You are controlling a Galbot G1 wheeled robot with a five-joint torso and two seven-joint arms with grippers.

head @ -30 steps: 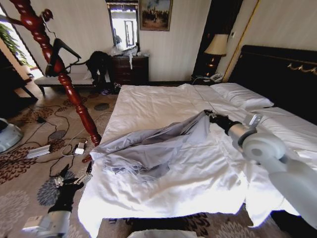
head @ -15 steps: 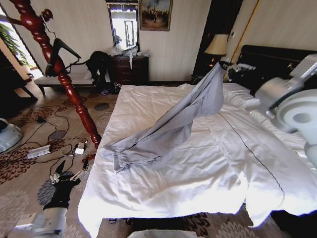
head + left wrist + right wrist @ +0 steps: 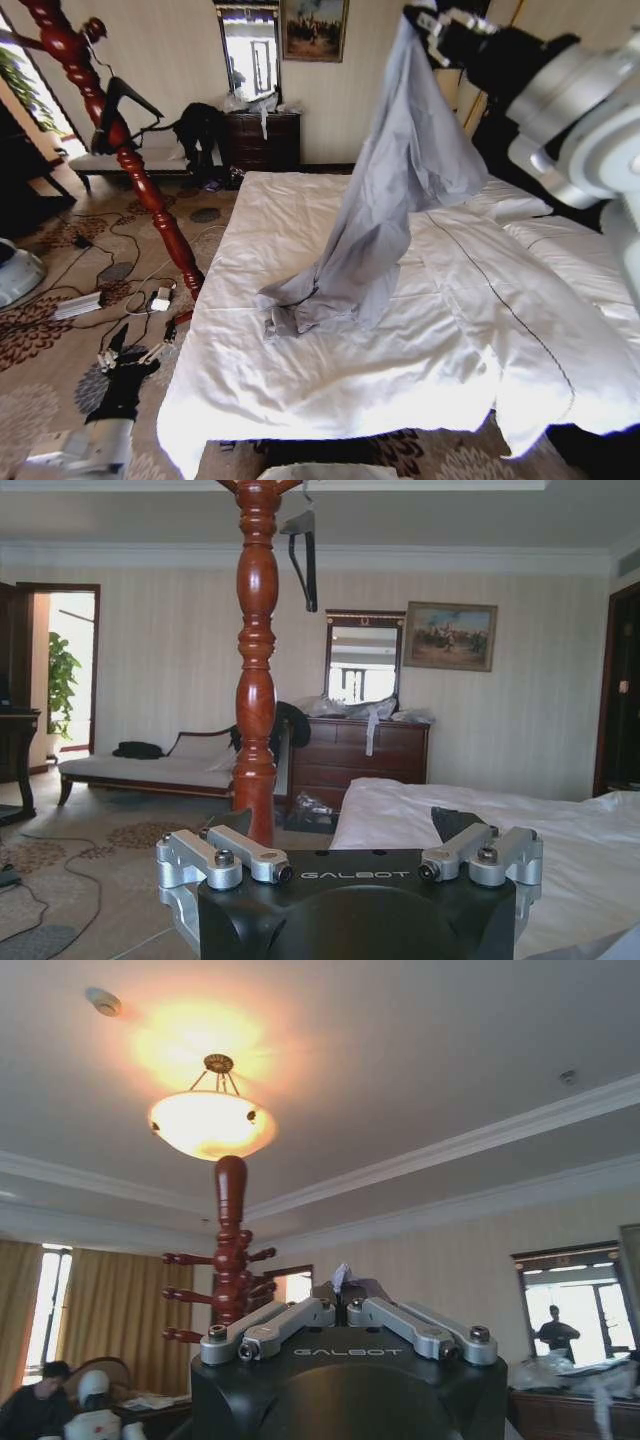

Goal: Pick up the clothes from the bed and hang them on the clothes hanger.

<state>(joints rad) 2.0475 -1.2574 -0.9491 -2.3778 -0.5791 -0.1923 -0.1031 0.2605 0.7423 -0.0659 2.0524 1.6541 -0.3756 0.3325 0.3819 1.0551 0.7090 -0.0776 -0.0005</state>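
The shirt [image 3: 400, 180] is hanging as a tall curtain from the right tool [image 3: 432, 22], clamped on its top, and is blocking the middle of the bed [image 3: 330, 380]; its lower end is lying bunched on the sheet near the bed's left edge. The near part of the bed is lying bare. The red coat stand [image 3: 120, 150] is rising between the bed and the carpet, with the black hanger [image 3: 125, 100] hooked on it. Cables [image 3: 110, 290] are trailing across the floor beside the left tool [image 3: 130, 360], which is hovering with its fingers spread.
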